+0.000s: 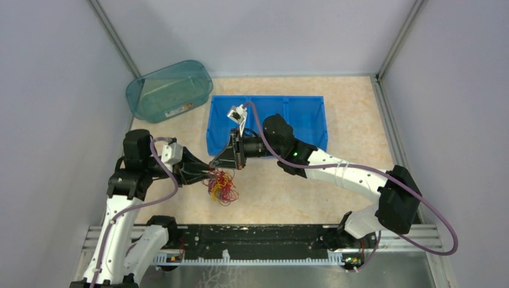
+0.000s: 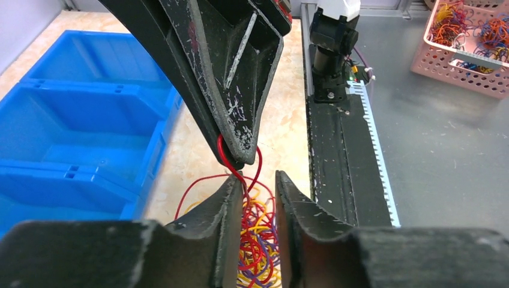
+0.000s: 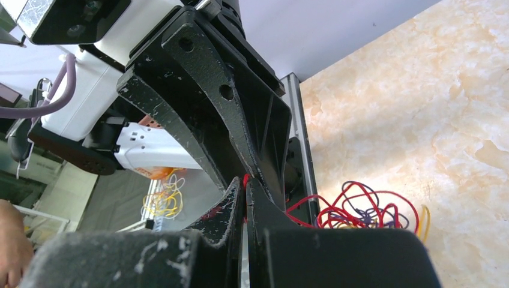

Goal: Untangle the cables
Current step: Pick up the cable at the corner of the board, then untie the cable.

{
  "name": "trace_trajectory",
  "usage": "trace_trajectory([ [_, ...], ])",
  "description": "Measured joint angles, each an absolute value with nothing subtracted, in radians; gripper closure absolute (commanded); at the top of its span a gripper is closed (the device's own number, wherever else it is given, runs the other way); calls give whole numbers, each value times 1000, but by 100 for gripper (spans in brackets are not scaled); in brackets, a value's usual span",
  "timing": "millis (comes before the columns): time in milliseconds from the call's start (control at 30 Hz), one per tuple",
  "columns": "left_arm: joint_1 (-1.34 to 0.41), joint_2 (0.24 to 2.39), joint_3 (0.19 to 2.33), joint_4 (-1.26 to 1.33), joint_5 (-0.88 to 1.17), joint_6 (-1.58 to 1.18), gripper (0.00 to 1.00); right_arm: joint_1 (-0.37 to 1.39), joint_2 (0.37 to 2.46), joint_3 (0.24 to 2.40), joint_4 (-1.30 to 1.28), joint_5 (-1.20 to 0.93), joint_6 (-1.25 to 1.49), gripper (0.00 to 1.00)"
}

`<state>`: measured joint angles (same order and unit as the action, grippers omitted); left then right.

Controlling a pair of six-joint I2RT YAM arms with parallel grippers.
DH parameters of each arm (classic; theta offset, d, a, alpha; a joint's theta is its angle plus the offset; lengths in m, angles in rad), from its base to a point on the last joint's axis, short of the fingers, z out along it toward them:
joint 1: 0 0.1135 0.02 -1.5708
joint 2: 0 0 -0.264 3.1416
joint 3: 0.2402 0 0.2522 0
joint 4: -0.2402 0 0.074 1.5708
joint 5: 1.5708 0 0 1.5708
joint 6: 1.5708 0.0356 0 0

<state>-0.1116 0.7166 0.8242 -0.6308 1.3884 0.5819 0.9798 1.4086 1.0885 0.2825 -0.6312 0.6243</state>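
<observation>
The right gripper (image 3: 245,181) is pinching a red strand of the cables (image 1: 222,187), the left gripper (image 2: 255,183) is straddling others part-spread, the tangle's contact with the worktop (image 1: 336,192) staying unclear

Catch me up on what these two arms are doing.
Two robot arms are working on a tangle of thin red, yellow and purple wires on the table, in front of a blue bin. The right gripper is shut on a red strand, pinched at its tips just above the pile. The left gripper faces it, jaws partly apart, with strands of the same tangle running between them. The wires are one knotted bunch; none lies separate.
</observation>
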Motion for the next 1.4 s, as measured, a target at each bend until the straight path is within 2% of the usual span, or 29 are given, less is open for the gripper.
trace_trajectory([
  [200,-112,741,840,-643,1396,596,77,980,1408,1089,281,-635,622,100],
  [367,-112,738,839,-628,1389,568,99,980,1408,1088,281,-642,624,100],
  [633,-112,561,649,-244,1216,251,100,980,1408,1080,281,-646,640,100],
  [700,-117,520,609,-159,1161,175,100,980,1408,1076,289,-645,649,89],
  [800,-116,503,590,-80,1105,93,100,980,1407,1073,311,-645,666,57],
  [867,-117,509,590,-46,1084,44,100,980,1399,1072,327,-643,678,47],
  [1067,-116,521,593,7,1069,-38,100,980,1306,1026,328,-598,655,39],
  [1400,-116,542,703,59,1172,-101,100,943,1144,952,268,-496,593,39],
])
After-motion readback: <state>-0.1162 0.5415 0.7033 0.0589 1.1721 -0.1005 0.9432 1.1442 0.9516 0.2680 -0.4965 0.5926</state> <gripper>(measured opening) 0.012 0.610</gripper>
